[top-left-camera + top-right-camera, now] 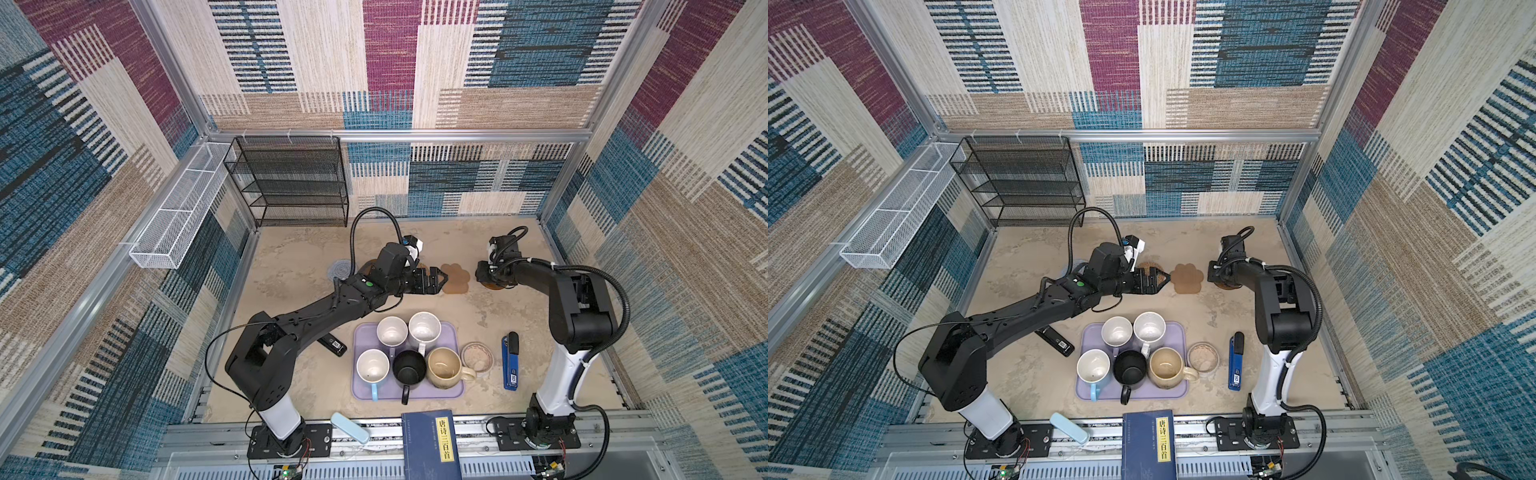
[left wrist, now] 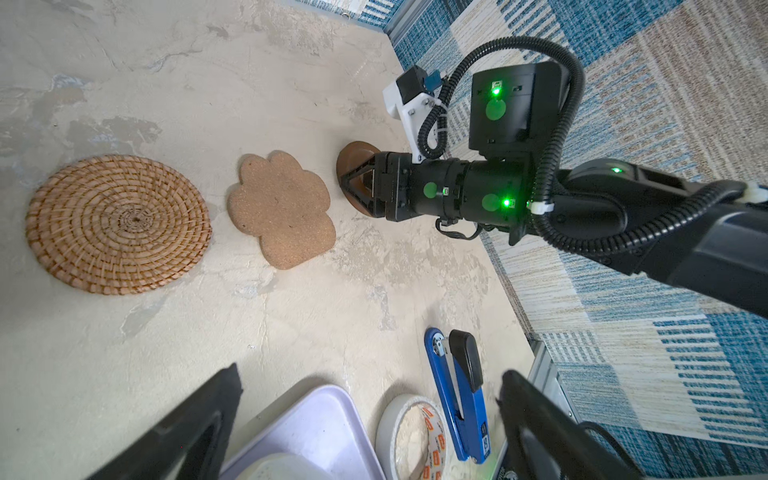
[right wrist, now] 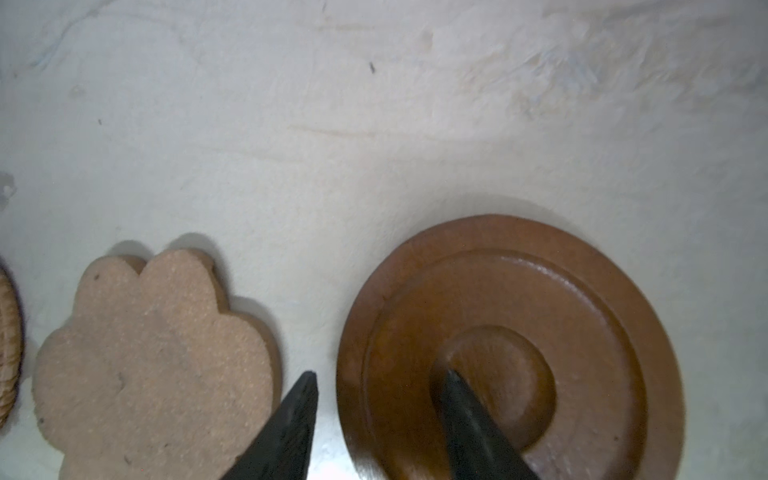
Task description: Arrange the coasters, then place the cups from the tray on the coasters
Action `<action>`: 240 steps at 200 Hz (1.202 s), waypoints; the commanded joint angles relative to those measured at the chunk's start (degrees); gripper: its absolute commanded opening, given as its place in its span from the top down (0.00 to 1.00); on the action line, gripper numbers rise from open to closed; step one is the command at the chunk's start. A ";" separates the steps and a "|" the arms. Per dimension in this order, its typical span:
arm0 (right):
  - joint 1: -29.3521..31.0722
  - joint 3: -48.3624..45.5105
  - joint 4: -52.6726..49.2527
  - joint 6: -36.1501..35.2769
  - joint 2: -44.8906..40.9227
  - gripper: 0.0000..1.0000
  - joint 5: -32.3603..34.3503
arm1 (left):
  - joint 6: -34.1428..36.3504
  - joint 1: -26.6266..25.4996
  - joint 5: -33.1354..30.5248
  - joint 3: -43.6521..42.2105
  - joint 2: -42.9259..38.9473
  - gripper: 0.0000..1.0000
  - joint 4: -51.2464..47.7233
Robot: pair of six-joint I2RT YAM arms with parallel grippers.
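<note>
So the right gripper (image 3: pixel 378 374) is half open, straddling the rim of the wooden disc (image 3: pixel 582 332) beside the cork paw (image 3: pixel 153 340), holding nothing, probably lining it up. The left gripper (image 1: pixel 443 279) gapes empty. All cups (image 1: pixel 392 330) sit on the tray (image 1: pixel 361 390) near the table's front edge.

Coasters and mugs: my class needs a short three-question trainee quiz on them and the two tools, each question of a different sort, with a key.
1. True or false: all five mugs stand on the tray.
2. Which coaster lies between the rattan coaster and the wooden disc under the right tool? A crocheted, B paw, C none.
3. What does the left tool hold?
Key: 1 true; 2 B; 3 nothing, it is open.
</note>
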 commanded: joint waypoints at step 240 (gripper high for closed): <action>7.89 -16.47 8.75 5.69 -41.19 0.00 -13.75 | 2.05 1.10 -0.18 -2.60 -12.49 0.00 -7.32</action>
